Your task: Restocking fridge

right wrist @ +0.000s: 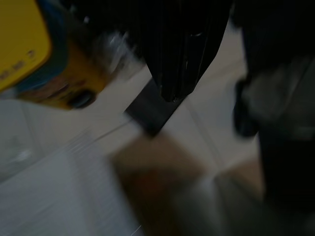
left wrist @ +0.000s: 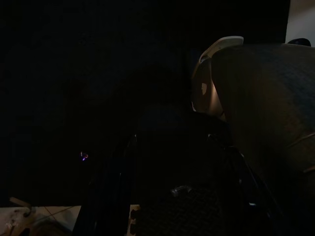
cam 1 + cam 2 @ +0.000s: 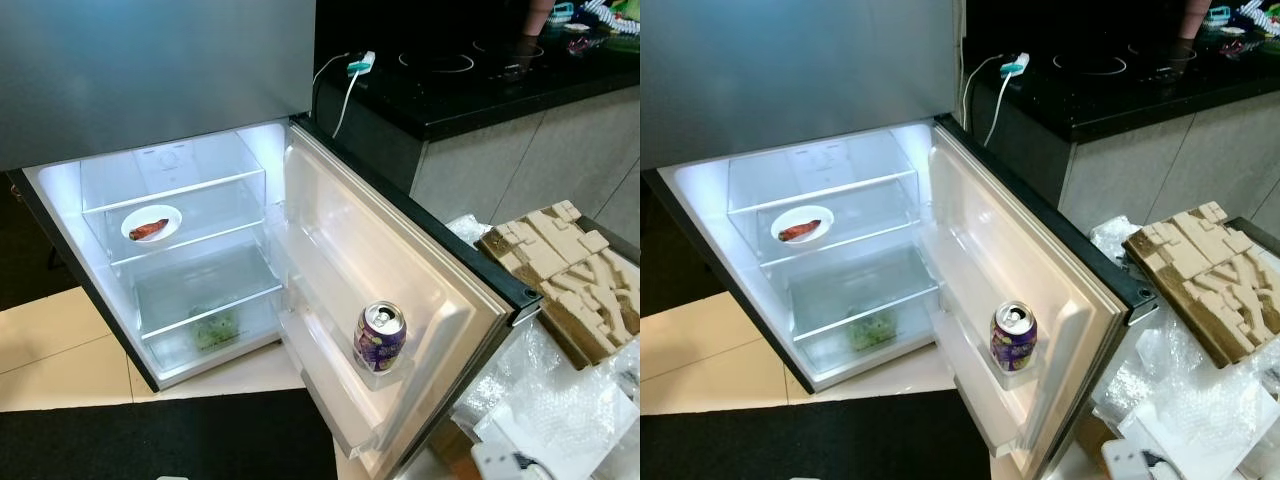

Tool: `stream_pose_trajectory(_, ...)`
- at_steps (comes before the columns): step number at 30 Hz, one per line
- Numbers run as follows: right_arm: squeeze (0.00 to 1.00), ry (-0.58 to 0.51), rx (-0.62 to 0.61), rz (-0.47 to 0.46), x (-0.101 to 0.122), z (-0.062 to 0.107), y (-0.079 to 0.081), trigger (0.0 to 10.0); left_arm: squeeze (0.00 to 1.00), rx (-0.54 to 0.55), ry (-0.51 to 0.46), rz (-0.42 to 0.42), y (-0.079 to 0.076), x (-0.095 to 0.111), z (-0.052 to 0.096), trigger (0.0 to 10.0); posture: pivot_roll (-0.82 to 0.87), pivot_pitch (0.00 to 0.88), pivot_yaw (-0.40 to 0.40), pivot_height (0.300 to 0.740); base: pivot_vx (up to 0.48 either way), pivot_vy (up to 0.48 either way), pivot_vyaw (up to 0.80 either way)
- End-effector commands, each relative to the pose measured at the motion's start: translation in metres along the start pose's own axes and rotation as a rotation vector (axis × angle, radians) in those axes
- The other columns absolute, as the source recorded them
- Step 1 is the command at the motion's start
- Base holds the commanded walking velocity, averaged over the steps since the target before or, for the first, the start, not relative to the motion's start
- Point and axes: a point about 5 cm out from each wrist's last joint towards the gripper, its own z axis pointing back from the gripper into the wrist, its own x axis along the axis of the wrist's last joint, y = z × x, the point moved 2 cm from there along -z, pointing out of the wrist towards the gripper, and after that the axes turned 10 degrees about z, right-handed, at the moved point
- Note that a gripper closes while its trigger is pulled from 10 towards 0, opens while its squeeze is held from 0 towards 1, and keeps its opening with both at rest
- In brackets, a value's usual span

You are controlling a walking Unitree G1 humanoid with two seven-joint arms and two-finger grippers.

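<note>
Fridge [image 3: 300,130] open; purple can [image 3: 379,338] upright in the near door shelf: light, rigid, slippery, opened; grasp mid-body. Cannot tell either claw's state, left arm nearly still, right arm moving

Glossy plastic, clear shelves, shiny metal

The fridge door [image 3: 400,260] liner is smooth cream plastic; the shelves [image 3: 190,185] are clear and glassy; the can [image 3: 379,337] is shiny printed metal; the countertop [image 3: 470,80] is polished black; the moulded pulp tray [image 3: 570,275] is rough, matt brown.
</note>
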Motion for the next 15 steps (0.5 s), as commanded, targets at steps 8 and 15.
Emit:
stream_pose_trajectory(8, 0.0, -0.202, -0.093, -0.242, 0.044, 0.0, -0.041, 10.0, 0.0, -0.009, 0.017, 0.01, -0.001, -0.004, 0.0, 10.0, -0.06, 0.042, -0.014, 0.74, 0.0, 0.0, 0.0)
stream_pose_trajectory(15, 0.0, -0.384, 0.044, -0.333, 0.086, 0.0, -0.035, 10.0, 0.0, -0.011, 0.017, 0.012, 0.0, -0.004, 0.0, 10.0, -0.07, 0.044, -0.01, 0.74, 0.0, 0.0, 0.0)
